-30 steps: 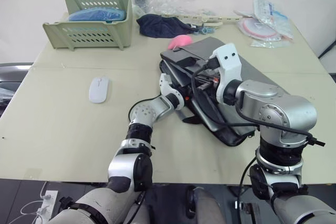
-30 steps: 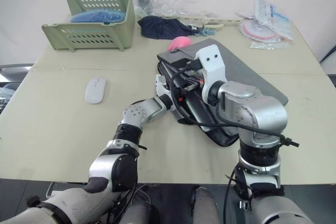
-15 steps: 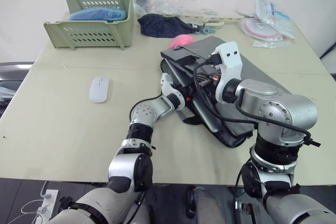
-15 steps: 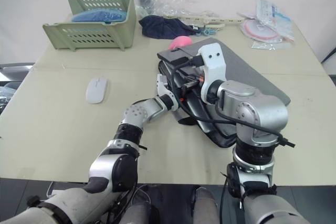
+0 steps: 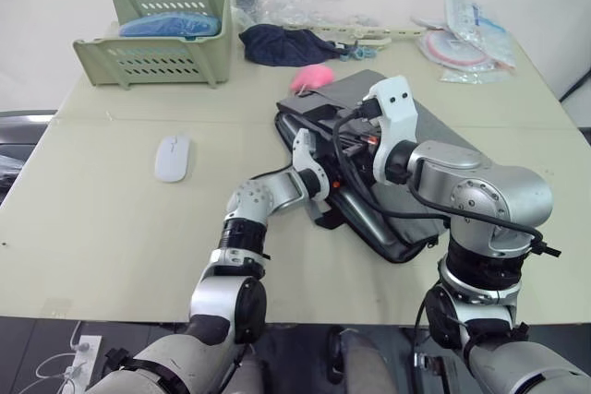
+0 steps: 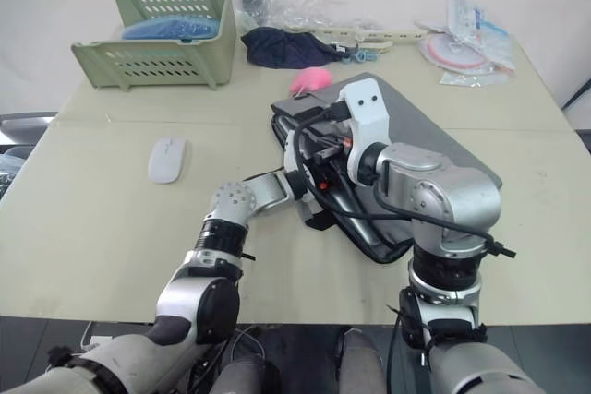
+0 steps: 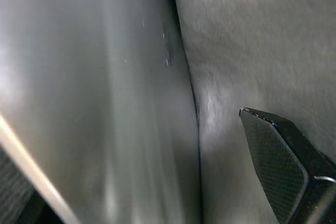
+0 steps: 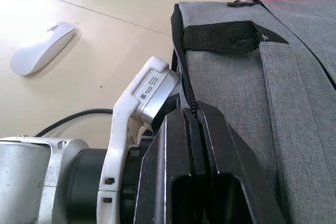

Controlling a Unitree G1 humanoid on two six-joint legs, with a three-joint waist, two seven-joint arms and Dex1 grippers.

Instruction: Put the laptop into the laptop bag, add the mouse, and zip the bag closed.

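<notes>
from your head views, the bag (image 5: 434, 149) lies flat at mid-table, angled, with its open edge toward your left arm. the left gripper (image 5: 319, 193) reaches into that opening, so you cannot tell there how its fingers stand. the right gripper (image 6: 325, 149) sits at the bag's top edge, just above the left one. the mouse (image 5: 173, 156) rests on bare table (image 5: 102, 228) well left of the bag, untouched. a pink blob (image 5: 314, 77) touches the bag's far corner, and a green basket (image 5: 157, 39) stands at the far left.

left wrist view — one black finger (image 7: 286, 169) lies inside the bag against grey lining, beside a smooth silver surface that looks like the laptop (image 7: 89, 98); the second finger is hidden, so its state stays unknown.

right wrist view — your right fingers (image 8: 231, 171) are pressed together on the bag's zipper edge (image 8: 185, 87), with the left wrist just beside them and the mouse (image 8: 39, 53) beyond.
</notes>
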